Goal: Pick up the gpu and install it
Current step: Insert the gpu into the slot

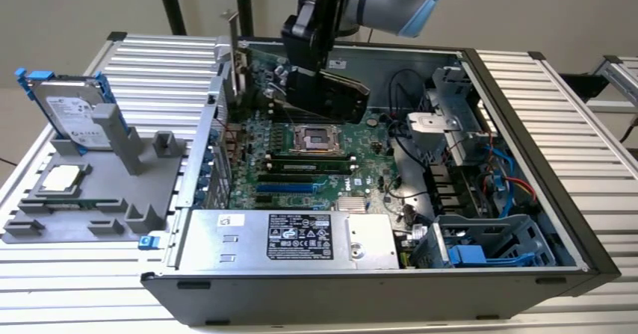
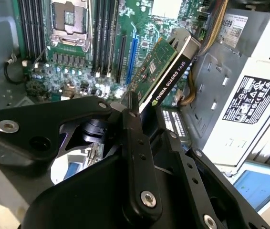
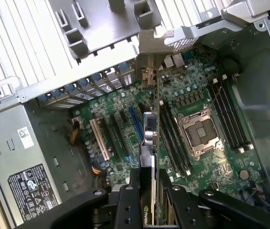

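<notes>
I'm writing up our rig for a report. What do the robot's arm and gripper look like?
The arm has a rounded silver-grey joint housing with a light blue end cap. The gripper is matte black, built from flat, angular linkage plates and two narrow fingers, joined by round silver screws.

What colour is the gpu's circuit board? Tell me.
Green, seen best in the second wrist view on the gpu.

A ribbed metal table (image 1: 558, 102) carries an open computer case (image 1: 349, 293) lying on its side across the middle and the exterior view's right, and, just beside it on the exterior view's left, a grey holder (image 1: 60, 226) flat on the slats, with bare slats showing around both.
</notes>
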`<state>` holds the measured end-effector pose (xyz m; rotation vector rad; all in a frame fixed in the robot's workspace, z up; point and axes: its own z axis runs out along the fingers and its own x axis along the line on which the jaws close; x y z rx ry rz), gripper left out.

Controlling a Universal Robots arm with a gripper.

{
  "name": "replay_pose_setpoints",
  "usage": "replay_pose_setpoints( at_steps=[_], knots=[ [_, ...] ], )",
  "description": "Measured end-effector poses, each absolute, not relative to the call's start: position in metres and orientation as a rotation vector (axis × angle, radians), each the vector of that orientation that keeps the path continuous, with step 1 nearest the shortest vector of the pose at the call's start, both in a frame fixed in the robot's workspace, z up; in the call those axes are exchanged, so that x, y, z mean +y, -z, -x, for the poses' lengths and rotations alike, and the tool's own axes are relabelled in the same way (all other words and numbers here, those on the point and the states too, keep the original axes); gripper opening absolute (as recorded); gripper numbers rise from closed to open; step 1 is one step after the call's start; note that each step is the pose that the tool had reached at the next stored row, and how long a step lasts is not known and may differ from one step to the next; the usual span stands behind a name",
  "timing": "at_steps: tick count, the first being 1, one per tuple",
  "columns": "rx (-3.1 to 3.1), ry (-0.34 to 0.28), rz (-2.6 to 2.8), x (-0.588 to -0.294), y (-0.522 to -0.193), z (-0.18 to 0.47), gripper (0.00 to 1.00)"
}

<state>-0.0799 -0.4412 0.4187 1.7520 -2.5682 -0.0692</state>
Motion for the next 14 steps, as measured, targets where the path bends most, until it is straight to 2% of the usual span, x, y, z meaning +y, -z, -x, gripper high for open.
replay_pose_setpoints(
  at_steps=[14],
  knots=[
    [-2.41, 0.042, -1.99, -0.4412, -0.4186, 0.0799, 0.0]
  ],
)
